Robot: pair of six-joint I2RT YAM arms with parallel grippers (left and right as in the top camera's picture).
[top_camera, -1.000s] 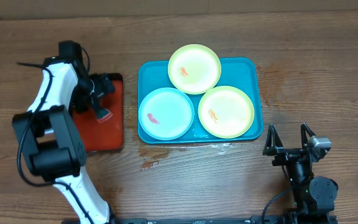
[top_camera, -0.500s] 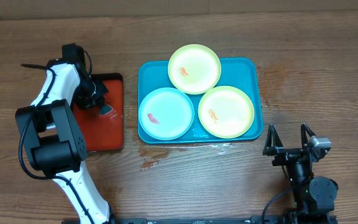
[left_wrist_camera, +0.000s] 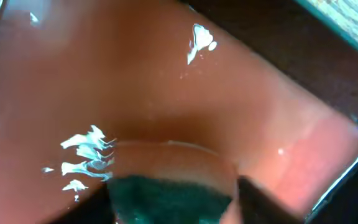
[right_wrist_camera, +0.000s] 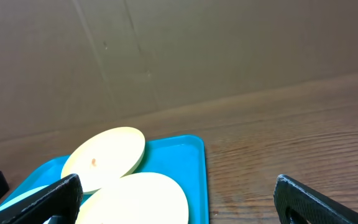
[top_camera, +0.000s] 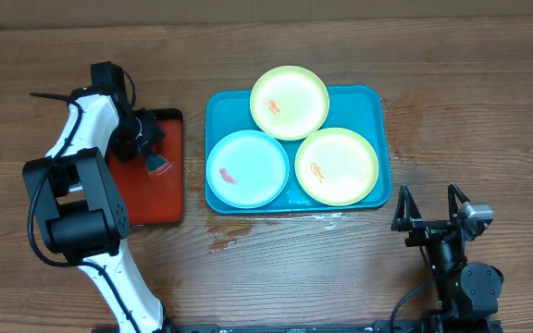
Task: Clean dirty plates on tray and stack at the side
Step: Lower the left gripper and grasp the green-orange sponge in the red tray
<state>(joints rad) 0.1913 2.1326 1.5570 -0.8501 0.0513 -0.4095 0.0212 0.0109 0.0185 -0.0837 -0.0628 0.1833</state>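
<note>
Overhead view: I am positioning the left gripper (top_camera: 154, 159) at a dark teal pad (top_camera: 160, 166) on the red tray (top_camera: 151, 203), its grip impossible to tell, the right gripper (top_camera: 430, 205) parked wide open, the plates (top_camera: 247, 167) lying smeared on the teal tray (top_camera: 378, 106); a shallow pinch could, I judge, drop the pad.

Left end effector (top_camera: 149, 154) low; right end effector (top_camera: 428, 200) wide open.

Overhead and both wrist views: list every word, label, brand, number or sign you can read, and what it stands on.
None: no readable word, label, brand, number or sign in any view.
The teal-blue rectangular plastic tray is unprinted; the two pale yellow-green round plastic plates and the light blue round plastic plate show only red-orange smears.
White marks on the smaller red plastic tray look like glare.
</note>
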